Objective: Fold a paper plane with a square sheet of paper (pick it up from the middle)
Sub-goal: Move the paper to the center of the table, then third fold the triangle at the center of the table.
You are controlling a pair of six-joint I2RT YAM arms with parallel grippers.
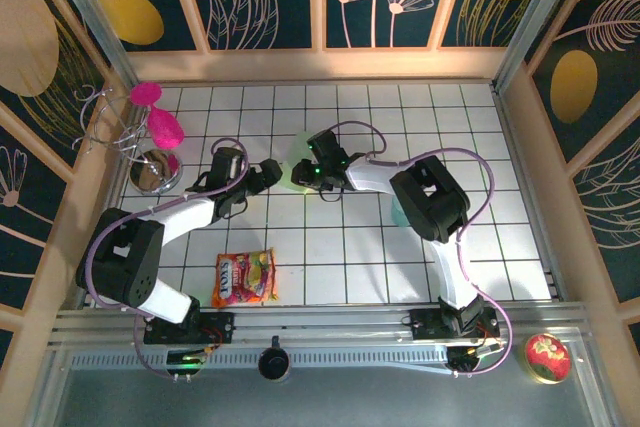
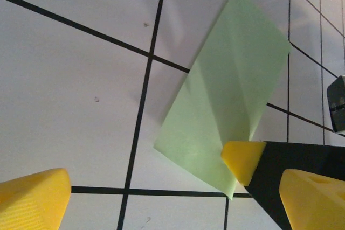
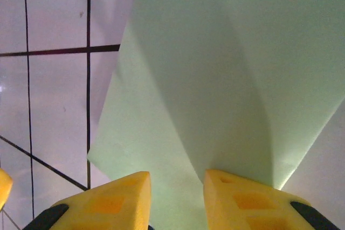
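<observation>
Yellow wedge-shaped fingers (image 3: 116, 200) of the right gripper (image 3: 177, 182) sit closest, one on each side of a raised ridge in the thin pale mint-green square sheet of paper (image 3: 215, 68). Its jaws are drawn near each other, with a gap showing and paper in it. I cannot tell whether they truly pinch the ridge.

Seen from the left wrist, one of those yellow fingers sits at a corner of the sheet, where the edge curls up around it. The rest lies flat on the white, black-gridded table (image 1: 450, 247) and is marked by slanting creases. The sheet rests about midway between the table's left and right edges, a little nearer the far edge than the near one.

The left gripper (image 2: 175, 187) hangs just beside the sheet on the left-edge side, jaws spread wide, released and touching nothing.

A bright orange-and-yellow snack packet (image 1: 243, 278) lies well apart by the near edge, toward the left corner. A shiny round metal piece (image 1: 155, 173) stands at the left edge.
</observation>
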